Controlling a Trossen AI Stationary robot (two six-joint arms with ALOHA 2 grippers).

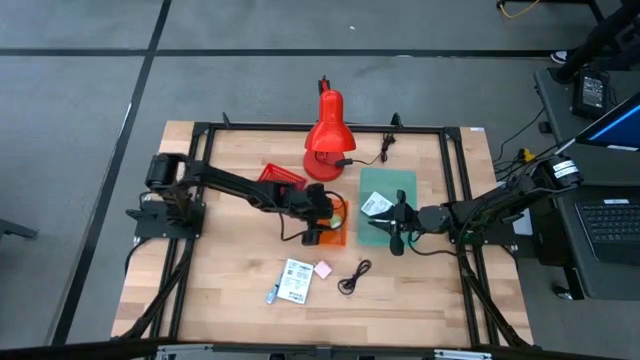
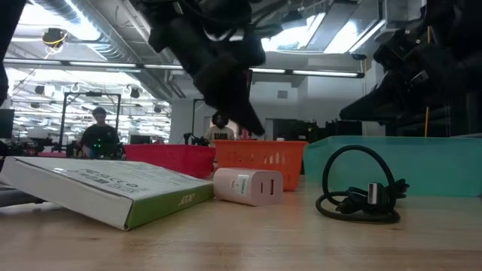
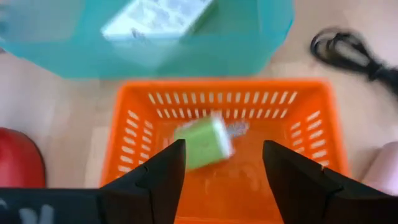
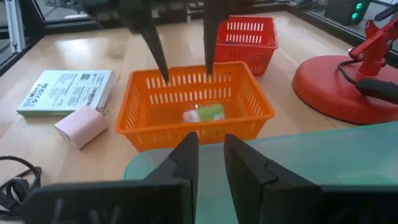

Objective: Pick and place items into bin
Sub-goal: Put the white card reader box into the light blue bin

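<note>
Orange slotted bin (image 4: 194, 111) holds a green cube (image 4: 205, 113); teal tray (image 1: 387, 203); red lamp (image 1: 326, 135).

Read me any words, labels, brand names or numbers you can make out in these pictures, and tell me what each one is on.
Only one word can be read for certain.
White printed box: "acer" on its green side; rows of print on its top, too blurred to read.
Second printed box in the teal bin: print too small.
Pinkish-white cube: a small mark, unreadable.
Laptop screen beside the table: too small.

overhead, table-level, wrist views share orange basket (image 1: 326, 228).
</note>
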